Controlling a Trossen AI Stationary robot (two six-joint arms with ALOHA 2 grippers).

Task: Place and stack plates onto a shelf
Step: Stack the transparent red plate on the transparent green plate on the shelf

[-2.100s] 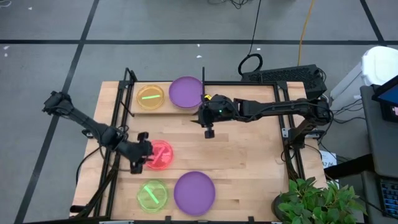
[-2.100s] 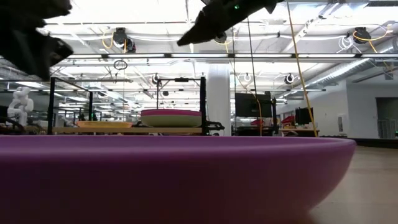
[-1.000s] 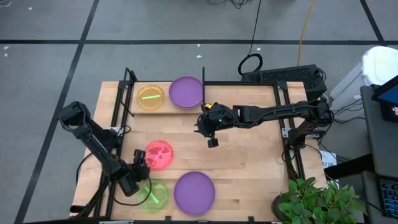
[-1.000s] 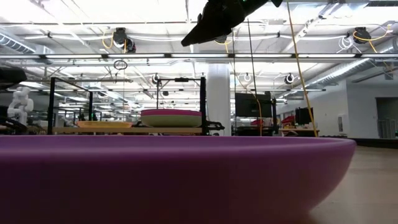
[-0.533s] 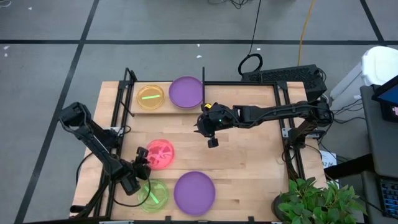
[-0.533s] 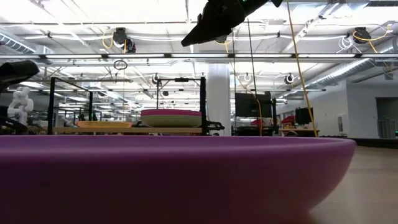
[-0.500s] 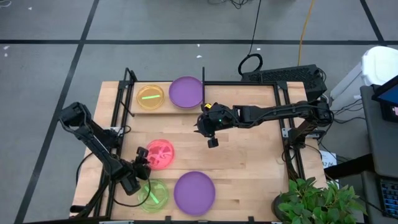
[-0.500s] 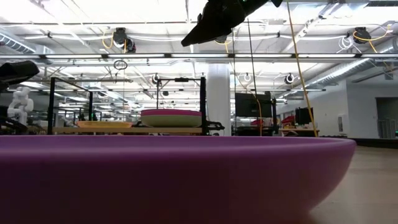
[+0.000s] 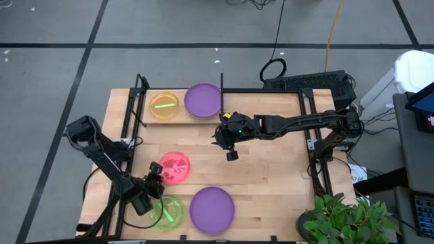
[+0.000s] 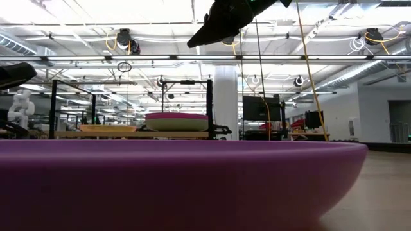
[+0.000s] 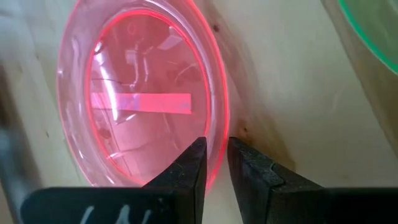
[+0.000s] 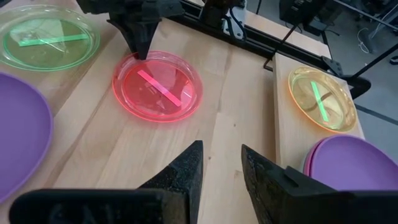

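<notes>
Translucent red plate (image 11: 146,102) lies flat on the table, on the side away from the shelf (image 9: 178,114). The left gripper (image 11: 216,163), wide a second ago, has narrowed around its rim, not yet pinching it. The right gripper (image 12: 221,163) hovers part-open nearer the shelf, empty. Lifting looks imminent.

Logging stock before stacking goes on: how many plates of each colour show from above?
purple plates: 2
orange plate: 1
red plate: 1
green plate: 1
Total: 5
</notes>
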